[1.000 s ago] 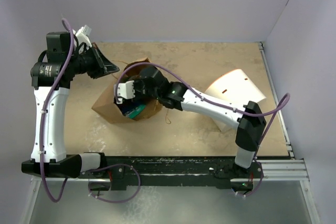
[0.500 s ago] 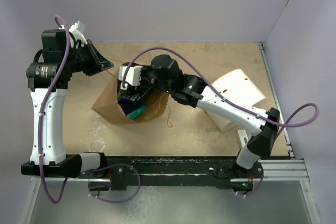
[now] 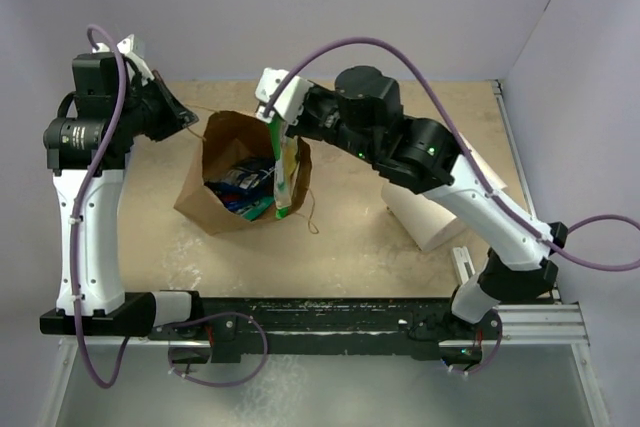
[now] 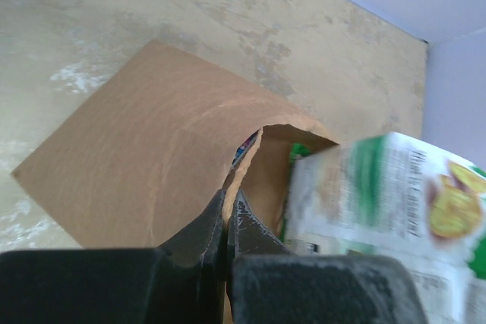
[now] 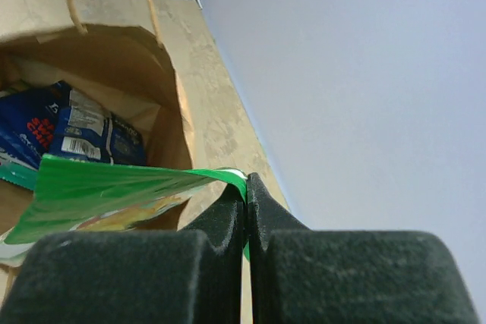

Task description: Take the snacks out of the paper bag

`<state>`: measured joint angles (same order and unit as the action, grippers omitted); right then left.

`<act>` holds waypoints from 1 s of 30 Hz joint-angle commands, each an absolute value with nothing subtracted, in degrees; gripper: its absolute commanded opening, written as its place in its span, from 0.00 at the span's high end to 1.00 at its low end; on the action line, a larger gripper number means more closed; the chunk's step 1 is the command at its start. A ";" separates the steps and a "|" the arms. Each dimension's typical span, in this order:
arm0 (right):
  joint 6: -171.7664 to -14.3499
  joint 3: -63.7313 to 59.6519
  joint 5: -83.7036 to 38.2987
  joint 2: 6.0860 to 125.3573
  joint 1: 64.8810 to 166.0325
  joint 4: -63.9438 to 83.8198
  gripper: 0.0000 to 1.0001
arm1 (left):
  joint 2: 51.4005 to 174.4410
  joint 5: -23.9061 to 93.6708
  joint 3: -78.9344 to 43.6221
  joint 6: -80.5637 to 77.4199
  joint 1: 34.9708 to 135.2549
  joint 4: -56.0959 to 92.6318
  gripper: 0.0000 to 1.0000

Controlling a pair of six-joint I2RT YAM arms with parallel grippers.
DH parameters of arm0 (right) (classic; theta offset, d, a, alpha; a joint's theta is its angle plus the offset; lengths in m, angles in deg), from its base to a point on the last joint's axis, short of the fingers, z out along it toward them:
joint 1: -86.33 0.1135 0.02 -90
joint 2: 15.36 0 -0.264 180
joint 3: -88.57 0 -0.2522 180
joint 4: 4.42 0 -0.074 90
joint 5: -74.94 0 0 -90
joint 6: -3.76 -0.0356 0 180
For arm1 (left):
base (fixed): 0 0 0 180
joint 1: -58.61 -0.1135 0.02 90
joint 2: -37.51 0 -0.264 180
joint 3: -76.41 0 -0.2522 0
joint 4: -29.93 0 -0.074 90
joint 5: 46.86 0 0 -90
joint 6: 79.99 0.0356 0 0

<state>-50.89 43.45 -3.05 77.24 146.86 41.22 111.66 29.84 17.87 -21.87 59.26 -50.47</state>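
The brown paper bag [image 3: 198, 199] stands on the table with its mouth open toward the camera. My left gripper [image 3: 190, 119] is shut on the bag's twisted handle, holding it up. My right gripper [image 3: 278, 119] is above the bag's right edge and shut on the top corner of a green snack packet [image 3: 287, 175]. The packet hangs down in front of the bag and shows as green film [image 5: 114, 191] in the right wrist view. More snacks lie inside the bag, a dark blue packet [image 5: 68, 123] among them, with a green edge [image 3: 258, 211] below.
A white cylindrical container [image 3: 428, 225] lies on its side at the right, partly under my right arm. The bag's twisted handle [image 5: 149, 1] loops above its mouth, and another [image 3: 314, 209] trails on the table. Walls close in on three sides.
My right gripper has risen out of the bag and moved back, drawing the green packet up with it. My left gripper kept hold of the bag's handle.
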 commanded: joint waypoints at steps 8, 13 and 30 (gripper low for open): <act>-62.67 52.82 3.71 67.38 147.81 52.35 1.00 | 111.18 54.77 24.74 -23.63 58.99 -56.19 1.00; -67.21 50.84 2.04 64.06 147.84 57.01 1.00 | 111.18 57.61 26.79 -22.90 58.98 -56.87 1.00; -85.65 29.68 -3.27 62.69 147.85 65.81 1.00 | 109.75 57.81 31.03 -16.48 58.97 -55.65 1.00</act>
<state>-77.56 34.94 -0.17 63.58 147.52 66.12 112.04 59.74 29.11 -19.29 59.21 -60.35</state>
